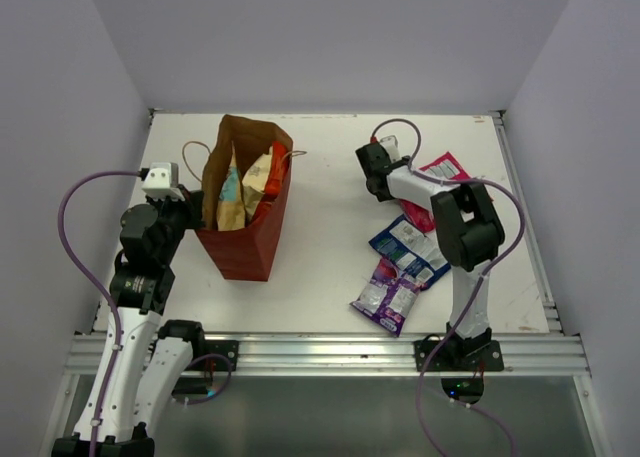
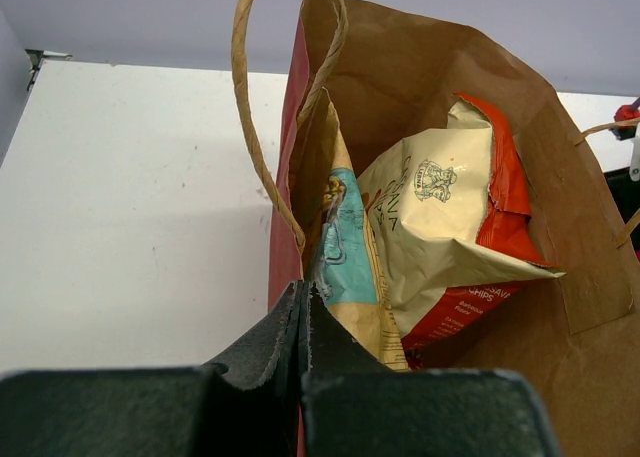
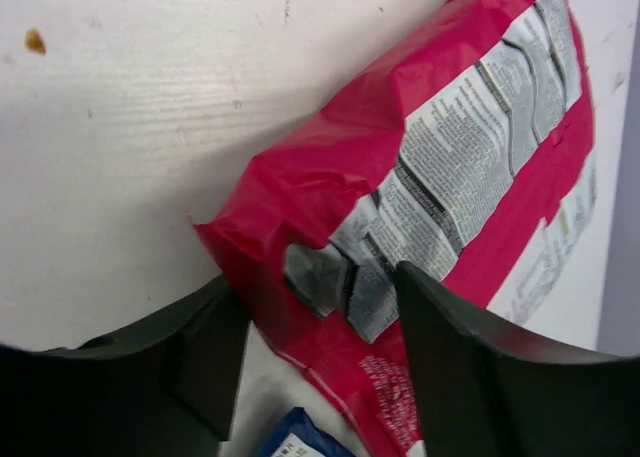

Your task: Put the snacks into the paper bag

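Note:
The paper bag (image 1: 245, 247) stands open at the left, red outside and brown inside (image 2: 400, 67). My left gripper (image 1: 205, 202) (image 2: 303, 297) is shut on its near rim. Inside lean an orange-red and cream packet (image 2: 450, 217) (image 1: 265, 177) and a tan packet with a teal patch (image 2: 345, 247) (image 1: 230, 192). At the right, my right gripper (image 1: 380, 187) (image 3: 315, 282) is open, its fingers straddling a corner of the pink-magenta packet (image 3: 440, 177) (image 1: 440, 169) on the table. A blue-white packet (image 1: 408, 245) (image 3: 290, 442) and a purple-silver one (image 1: 388, 297) lie nearer the arm's base.
The bag's cord handle (image 2: 250, 107) loops up beside the left fingers. The white table (image 1: 330, 197) is walled at the back and both sides. The right arm's forearm (image 1: 465, 222) hangs over part of the pink and blue packets.

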You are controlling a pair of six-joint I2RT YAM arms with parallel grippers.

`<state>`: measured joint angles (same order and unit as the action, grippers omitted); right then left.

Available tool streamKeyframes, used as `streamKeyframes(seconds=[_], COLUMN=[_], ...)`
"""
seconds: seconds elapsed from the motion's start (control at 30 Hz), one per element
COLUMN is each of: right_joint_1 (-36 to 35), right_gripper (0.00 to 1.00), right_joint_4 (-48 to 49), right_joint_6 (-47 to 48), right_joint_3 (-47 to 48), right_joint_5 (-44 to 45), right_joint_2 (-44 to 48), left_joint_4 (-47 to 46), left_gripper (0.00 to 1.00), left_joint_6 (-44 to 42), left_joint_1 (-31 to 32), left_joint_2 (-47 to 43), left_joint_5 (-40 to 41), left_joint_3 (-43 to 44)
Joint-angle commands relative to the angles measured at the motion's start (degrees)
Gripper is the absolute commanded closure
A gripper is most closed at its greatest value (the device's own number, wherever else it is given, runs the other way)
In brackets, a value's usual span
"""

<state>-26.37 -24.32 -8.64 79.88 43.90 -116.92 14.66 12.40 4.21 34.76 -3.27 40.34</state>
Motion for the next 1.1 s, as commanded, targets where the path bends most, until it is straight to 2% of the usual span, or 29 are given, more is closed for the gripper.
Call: streamKeyframes(seconds=[0.0, 0.03, 0.1, 0.17, 0.2, 0.37, 0.53, 0.6, 0.73, 0.87, 1.07], right_joint_1=[1.32, 1.58, 2.20, 2.38, 2.29, 2.29, 2.20, 2.20, 2.11, 1.67, -3.68], right_gripper=[0.42, 0.56, 0.75, 0.90, 1.00, 1.00, 1.00, 1.00, 1.00, 1.00, 1.00], right_joint_4=[2.34, 2.43, 2.43, 2.26, 1.82, 0.59, -3.89, -5.91, -8.46, -9.26, -7.24], right_joint_6=[1.44, 1.61, 1.70, 2.05, 2.05, 2.84, 2.76, 2.67, 0.66, -2.51, -4.01], right_joint_3=[2.13, 2.13, 1.51, 1.16, 1.16, 0.02, 1.95, 4.58, 12.04, 24.16, 41.92], right_joint_5=[-0.48, -0.57, -1.71, -1.80, -1.54, -3.64, -7.94, -9.00, -15.58, -28.92, -33.26], right_joint_2=[-1.20, -1.38, -1.20, -0.77, -0.41, 5.55, 20.40, 27.15, 34.46, 35.01, 30.10], left_joint_4=[-2.17, -2.17, -2.09, -2.09, -2.09, -2.17, -2.17, -2.26, -2.26, -2.17, -2.17], left_gripper=[1.00, 1.00, 1.00, 1.00, 1.00, 1.00, 1.00, 1.00, 1.00, 1.00, 1.00], left_joint_6=[-0.89, -0.98, -0.89, -0.89, -0.98, -0.89, -0.89, -0.89, -0.80, -0.80, -0.72], left_joint_1=[0.36, 0.36, 0.36, 0.36, 0.36, 0.36, 0.36, 0.36, 0.36, 0.36, 0.36], left_joint_2=[0.13, 0.13, 0.13, 0.04, 0.04, -0.05, -0.40, -0.31, -0.40, -0.57, -0.40], left_joint_5=[-0.60, -0.51, -0.42, -0.42, -0.42, -0.42, -0.25, -0.25, -0.16, -0.16, -0.07], left_joint_3=[-0.35, -0.35, -0.26, -0.35, -0.35, -0.35, -0.35, -0.43, -0.35, -0.43, -0.43])
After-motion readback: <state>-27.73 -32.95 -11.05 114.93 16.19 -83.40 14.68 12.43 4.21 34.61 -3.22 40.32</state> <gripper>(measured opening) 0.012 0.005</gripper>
